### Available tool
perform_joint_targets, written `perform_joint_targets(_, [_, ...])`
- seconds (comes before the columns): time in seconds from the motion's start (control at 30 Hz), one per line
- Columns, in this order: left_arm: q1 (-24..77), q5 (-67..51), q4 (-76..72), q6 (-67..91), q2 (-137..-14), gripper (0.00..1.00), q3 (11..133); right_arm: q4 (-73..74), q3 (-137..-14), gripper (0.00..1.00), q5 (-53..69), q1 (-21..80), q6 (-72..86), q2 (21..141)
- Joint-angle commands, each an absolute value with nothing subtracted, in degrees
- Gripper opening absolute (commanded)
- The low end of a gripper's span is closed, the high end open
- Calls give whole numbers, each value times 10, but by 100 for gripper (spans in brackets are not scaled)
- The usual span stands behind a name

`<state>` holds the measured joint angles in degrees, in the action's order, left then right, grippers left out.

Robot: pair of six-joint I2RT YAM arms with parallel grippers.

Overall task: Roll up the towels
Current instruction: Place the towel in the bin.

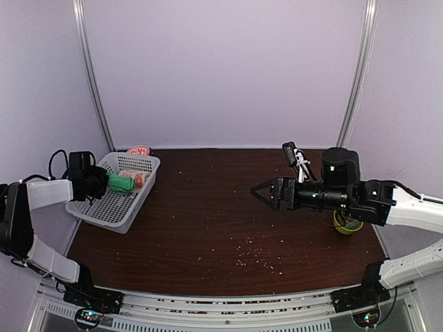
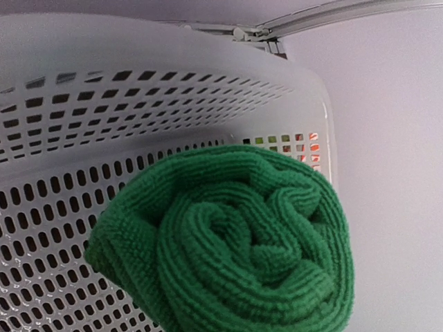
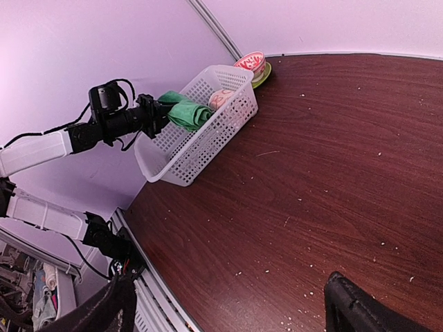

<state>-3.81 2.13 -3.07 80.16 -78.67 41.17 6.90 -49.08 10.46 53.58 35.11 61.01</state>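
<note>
The green towel (image 1: 122, 184) is rolled into a tight spiral, and its end fills the left wrist view (image 2: 228, 242). My left gripper (image 1: 109, 183) is shut on it and holds it just over the white basket (image 1: 111, 207), with the fingers hidden behind the roll. The pinkish printed towel (image 1: 135, 177) lies rolled inside the basket, also visible in the right wrist view (image 3: 221, 99) beside the green towel (image 3: 187, 113). My right gripper (image 1: 261, 191) hovers open over the middle of the table, holding nothing; only its dark fingertips (image 3: 353, 304) show at the bottom edge.
The perforated basket (image 2: 138, 104) sits at the table's left edge against the wall. Behind it is a small red-patterned bowl on a green dish (image 1: 139, 149). A yellow-green bowl (image 1: 346, 224) stands under my right arm. Crumbs (image 1: 252, 256) dot the dark wooden tabletop.
</note>
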Motion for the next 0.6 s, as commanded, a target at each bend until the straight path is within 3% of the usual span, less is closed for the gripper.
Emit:
perform_joint_targets(0.0, [-41, -5, -108, 821, -840, 0, 439, 62, -497, 94, 102, 533, 348, 617])
perform_joint_targets(0.43, [-38, -27, -96, 807, -920, 1, 445, 88, -532, 94, 96, 534, 332, 650])
perform_joint_targets(0.5, [-39, -30, -86, 798, -927, 12, 448, 93, -538, 94, 94, 534, 329, 654])
perform_joint_targets(0.57, [-38, -34, -75, 787, -933, 17, 453, 99, -543, 94, 92, 533, 326, 658])
